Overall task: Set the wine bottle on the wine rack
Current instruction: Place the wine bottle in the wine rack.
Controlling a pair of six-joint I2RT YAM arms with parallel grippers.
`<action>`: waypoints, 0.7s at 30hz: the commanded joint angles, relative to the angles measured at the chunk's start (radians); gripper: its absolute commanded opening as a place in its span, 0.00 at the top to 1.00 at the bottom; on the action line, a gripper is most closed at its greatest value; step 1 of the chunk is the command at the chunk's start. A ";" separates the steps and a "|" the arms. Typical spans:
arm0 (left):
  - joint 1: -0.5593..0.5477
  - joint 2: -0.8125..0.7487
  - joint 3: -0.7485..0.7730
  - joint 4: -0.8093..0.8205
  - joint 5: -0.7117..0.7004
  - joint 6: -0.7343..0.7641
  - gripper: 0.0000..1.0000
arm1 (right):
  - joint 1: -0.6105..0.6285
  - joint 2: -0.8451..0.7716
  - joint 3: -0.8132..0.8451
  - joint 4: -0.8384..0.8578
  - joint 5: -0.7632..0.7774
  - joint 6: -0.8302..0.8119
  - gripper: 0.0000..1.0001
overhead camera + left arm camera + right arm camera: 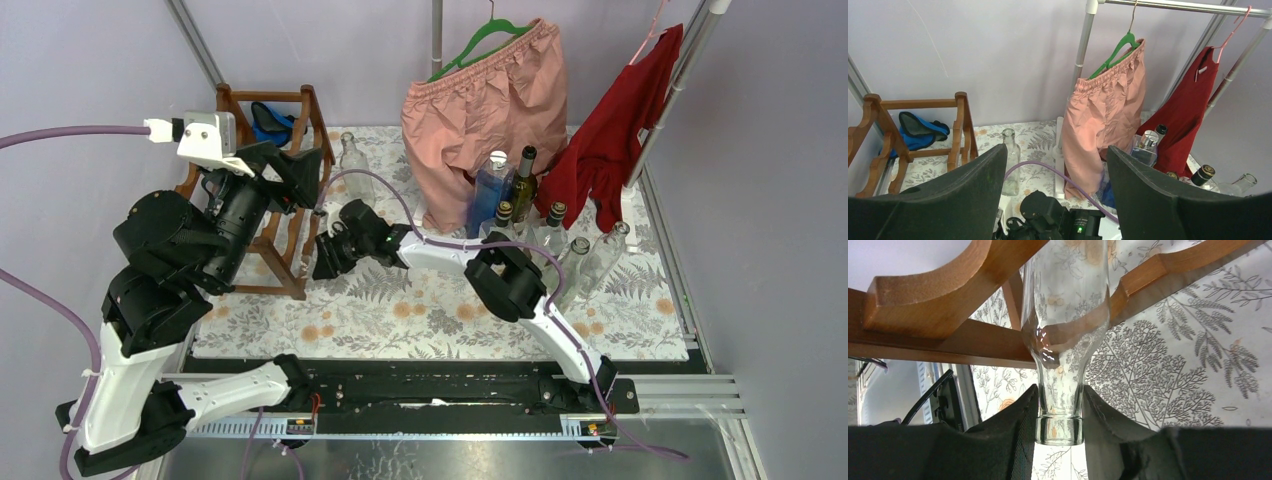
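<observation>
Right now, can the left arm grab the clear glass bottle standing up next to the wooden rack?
Probably yes. The left fingers are open and face the clear glass bottle, standing free beside the reddish-brown wooden rack. A purple cable and the right arm are close by.

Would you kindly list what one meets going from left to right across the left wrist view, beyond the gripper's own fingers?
Reddish-brown wooden wine rack, upright clear glass bottle, hanging pink fabric shorts, hanging red fabric garment.
</observation>
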 commanded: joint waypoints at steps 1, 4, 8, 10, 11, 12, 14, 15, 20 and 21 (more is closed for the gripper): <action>0.003 0.008 0.006 0.035 -0.015 -0.001 0.21 | -0.024 -0.002 0.008 0.094 -0.080 0.009 0.79; 0.003 0.017 0.016 0.029 -0.013 -0.001 0.21 | -0.050 0.001 -0.014 0.170 -0.124 0.042 0.86; 0.003 0.033 0.017 0.031 -0.013 0.004 0.21 | -0.063 0.013 -0.022 0.220 -0.152 0.089 0.92; 0.003 0.046 0.018 0.032 -0.015 0.014 0.20 | -0.064 0.017 -0.029 0.253 -0.172 0.103 0.92; 0.003 0.051 0.020 0.034 -0.016 0.022 0.20 | -0.064 0.021 -0.031 0.275 -0.182 0.111 0.93; 0.003 0.059 0.020 0.038 -0.015 0.030 0.20 | -0.063 0.025 -0.030 0.288 -0.189 0.112 0.93; 0.003 0.067 0.020 0.048 -0.019 0.045 0.20 | -0.062 0.035 -0.017 0.302 -0.201 0.109 0.94; 0.003 0.068 0.017 0.056 -0.023 0.052 0.20 | -0.062 0.041 -0.007 0.306 -0.207 0.108 0.94; 0.003 0.062 -0.009 0.104 -0.029 0.083 0.20 | -0.058 0.074 0.032 0.335 -0.237 0.126 0.95; 0.003 0.062 -0.011 0.107 -0.030 0.099 0.20 | -0.057 0.076 0.033 0.350 -0.241 0.135 0.96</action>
